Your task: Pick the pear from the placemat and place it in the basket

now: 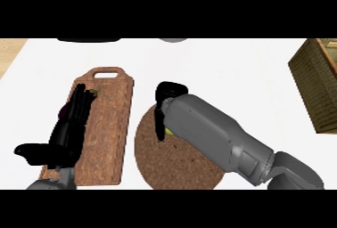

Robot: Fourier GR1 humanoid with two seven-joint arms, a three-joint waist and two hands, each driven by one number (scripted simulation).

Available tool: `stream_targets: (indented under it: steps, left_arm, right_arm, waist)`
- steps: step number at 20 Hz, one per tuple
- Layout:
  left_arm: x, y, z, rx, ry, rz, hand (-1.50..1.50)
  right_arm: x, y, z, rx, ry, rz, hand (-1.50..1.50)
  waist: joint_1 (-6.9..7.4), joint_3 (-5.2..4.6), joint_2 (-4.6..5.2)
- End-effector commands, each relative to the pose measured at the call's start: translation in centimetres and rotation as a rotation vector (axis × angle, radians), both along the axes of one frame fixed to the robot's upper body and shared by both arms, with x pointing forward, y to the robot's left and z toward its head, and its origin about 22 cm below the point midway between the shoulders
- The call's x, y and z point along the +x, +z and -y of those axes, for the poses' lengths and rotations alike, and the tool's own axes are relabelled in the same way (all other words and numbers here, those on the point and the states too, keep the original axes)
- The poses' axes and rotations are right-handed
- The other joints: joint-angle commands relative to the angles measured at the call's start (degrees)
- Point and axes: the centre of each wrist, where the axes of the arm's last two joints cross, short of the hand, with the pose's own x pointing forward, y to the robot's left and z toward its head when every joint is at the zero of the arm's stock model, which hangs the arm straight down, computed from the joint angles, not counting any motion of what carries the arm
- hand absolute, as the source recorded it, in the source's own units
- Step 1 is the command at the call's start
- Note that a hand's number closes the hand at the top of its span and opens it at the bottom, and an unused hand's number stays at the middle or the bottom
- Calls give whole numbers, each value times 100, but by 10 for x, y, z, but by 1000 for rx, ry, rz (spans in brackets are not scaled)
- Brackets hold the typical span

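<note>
Pear (170, 130) mostly hidden under right hand (166, 95) on placemat (171, 169); grasp state can't tell. Confirm hold before you lift toward far-right basket (316, 84). Left hand (63, 142) straight-fingered, idle.

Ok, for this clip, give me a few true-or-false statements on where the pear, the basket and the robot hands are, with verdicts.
1. The pear is already in the basket. False: a sliver of the pear shows over the placemat, beneath the right robot hand.
2. The basket stands at the counter's right side. True.
3. The left robot hand lies open along the wooden cutting board. True.
4. The placemat is square. False: it is round.
</note>
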Motion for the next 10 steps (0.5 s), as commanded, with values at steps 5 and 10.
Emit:
stream_targets:
  steps: [5, 10]
  left_arm:
    - [6, 5, 13, 7, -20, 6, 0]
    - [-10, -3, 7, 0, -13, 25, 0]
  right_arm:
    - [-8, -6, -5, -66, -73, -15, -150]
    - [-20, -28, 0, -77, -91, -49, -150]
  waist:
    - [22, 0, 5]
    - [48, -1, 1]
